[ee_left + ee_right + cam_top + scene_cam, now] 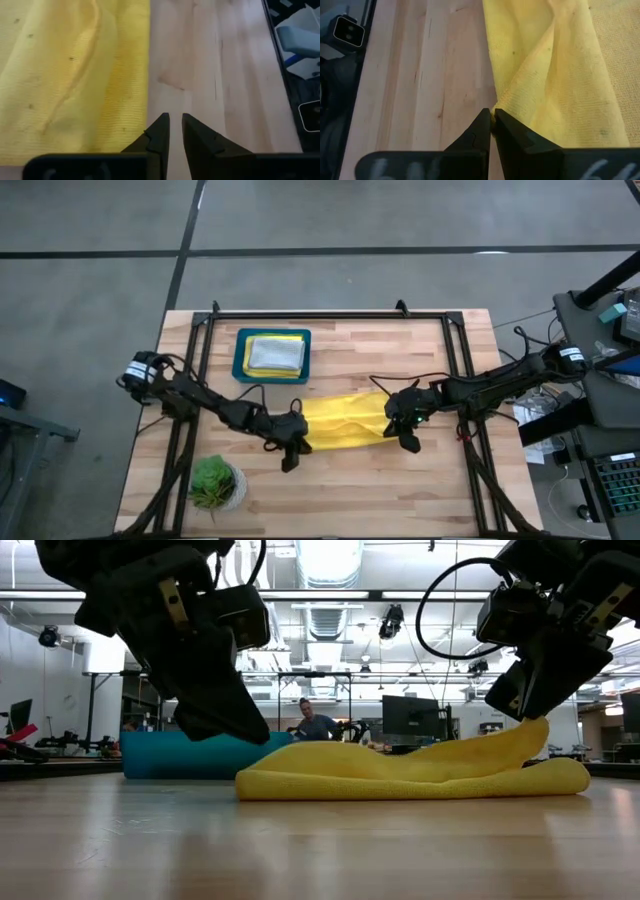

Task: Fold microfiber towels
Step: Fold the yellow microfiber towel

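A yellow towel is seen lying folded at mid-frame on the tabletop in the high view, w/ more folded towels stacked in the teal tray at upper left. Its right edge is pinched by the right gripper, fingers closed on the cloth. The left gripper is held at the towel's left edge, fingers narrowed to a slim gap w/ nothing between them; a potted plant is seen at lower left.

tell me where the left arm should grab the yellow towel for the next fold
Probably its left end corner, approached from the bare wood on the left. The yellow towel lies as a flat band, and its straight edge sits right beside the left end effector, which holds nothing. The right end effector pinches the opposite end.
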`<control>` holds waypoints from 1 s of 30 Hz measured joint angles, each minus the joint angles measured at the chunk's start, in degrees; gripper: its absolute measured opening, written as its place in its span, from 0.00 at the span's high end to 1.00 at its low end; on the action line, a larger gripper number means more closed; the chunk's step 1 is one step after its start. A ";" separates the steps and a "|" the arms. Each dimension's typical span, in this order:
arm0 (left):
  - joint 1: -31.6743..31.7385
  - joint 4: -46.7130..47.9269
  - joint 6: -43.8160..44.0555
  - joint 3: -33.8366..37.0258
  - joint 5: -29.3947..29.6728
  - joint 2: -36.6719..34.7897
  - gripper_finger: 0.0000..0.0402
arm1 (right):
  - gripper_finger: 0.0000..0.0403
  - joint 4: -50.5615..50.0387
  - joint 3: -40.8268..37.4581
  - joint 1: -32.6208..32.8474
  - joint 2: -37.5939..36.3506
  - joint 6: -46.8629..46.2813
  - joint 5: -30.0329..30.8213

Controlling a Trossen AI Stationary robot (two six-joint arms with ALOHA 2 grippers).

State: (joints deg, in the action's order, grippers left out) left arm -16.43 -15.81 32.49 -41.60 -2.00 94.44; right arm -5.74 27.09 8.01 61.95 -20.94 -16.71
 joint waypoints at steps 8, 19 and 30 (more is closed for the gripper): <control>0.70 0.28 -3.62 -0.52 3.48 -1.67 0.91 | 0.96 0.00 0.00 0.00 0.00 0.59 0.01; 3.44 -0.11 -15.08 -2.29 13.66 -1.95 0.67 | 0.96 0.07 0.00 0.00 0.00 0.58 0.04; 4.07 -0.72 -14.95 -2.65 11.56 4.57 0.56 | 0.96 0.09 0.00 0.00 0.00 0.58 0.22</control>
State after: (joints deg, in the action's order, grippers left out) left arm -12.36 -16.53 17.54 -44.25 9.56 99.02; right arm -5.65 27.09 8.01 61.95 -20.36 -16.49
